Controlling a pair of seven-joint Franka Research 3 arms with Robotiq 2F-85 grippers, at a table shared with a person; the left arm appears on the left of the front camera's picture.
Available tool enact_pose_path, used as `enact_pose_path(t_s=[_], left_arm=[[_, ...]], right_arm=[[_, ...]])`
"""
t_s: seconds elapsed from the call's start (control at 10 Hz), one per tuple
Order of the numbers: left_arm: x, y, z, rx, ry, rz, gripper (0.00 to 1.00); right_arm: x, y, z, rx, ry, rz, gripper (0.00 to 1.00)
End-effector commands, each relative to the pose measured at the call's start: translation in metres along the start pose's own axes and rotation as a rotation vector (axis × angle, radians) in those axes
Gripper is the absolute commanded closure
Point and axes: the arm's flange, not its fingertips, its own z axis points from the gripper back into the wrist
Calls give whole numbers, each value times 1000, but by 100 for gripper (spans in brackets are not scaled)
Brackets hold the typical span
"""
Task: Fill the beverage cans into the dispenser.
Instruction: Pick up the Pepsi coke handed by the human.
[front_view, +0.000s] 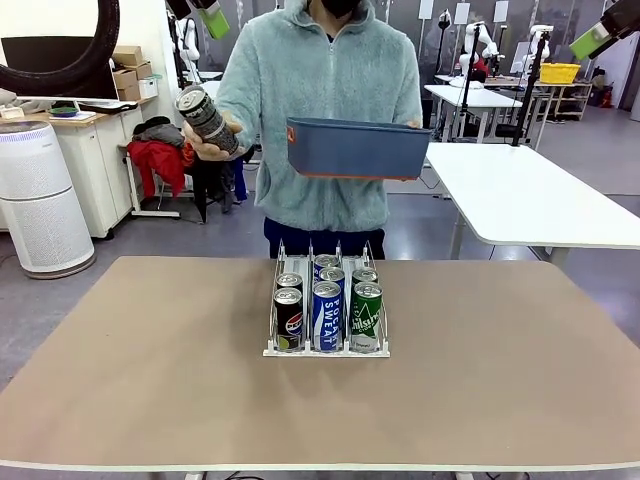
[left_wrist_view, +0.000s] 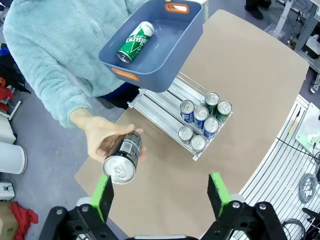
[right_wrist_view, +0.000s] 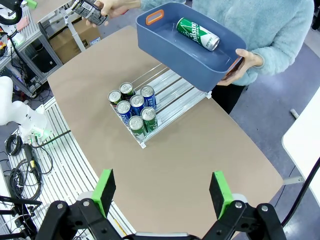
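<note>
Dispenser (front_view: 325, 352): seemingly seven cans (front_view: 327, 315) in lanes.
Hand (left_wrist_view: 100, 137): grips dark can (left_wrist_view: 124, 156).
Bin (front_view: 357, 150): green can (left_wrist_view: 135, 41) inside.
Left gripper (left_wrist_view: 160, 192): released, empty.
Right gripper (right_wrist_view: 162, 192): released, empty.

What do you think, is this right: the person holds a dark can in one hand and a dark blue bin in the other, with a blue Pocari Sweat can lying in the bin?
Not quite. The can lying in the dark blue bin is a green can, not a blue Pocari Sweat one; the left wrist view shows it. The rest stands.
</note>
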Motion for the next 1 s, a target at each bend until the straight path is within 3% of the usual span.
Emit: enact_pose_path(t_s=[0.0, 0.9], left_arm=[[-2, 1, 1, -8, 10, 2, 0], [-2, 1, 1, -8, 10, 2, 0]], right_arm=[[-1, 0, -1, 5, 1, 0, 0], [-1, 0, -1, 5, 1, 0, 0]])
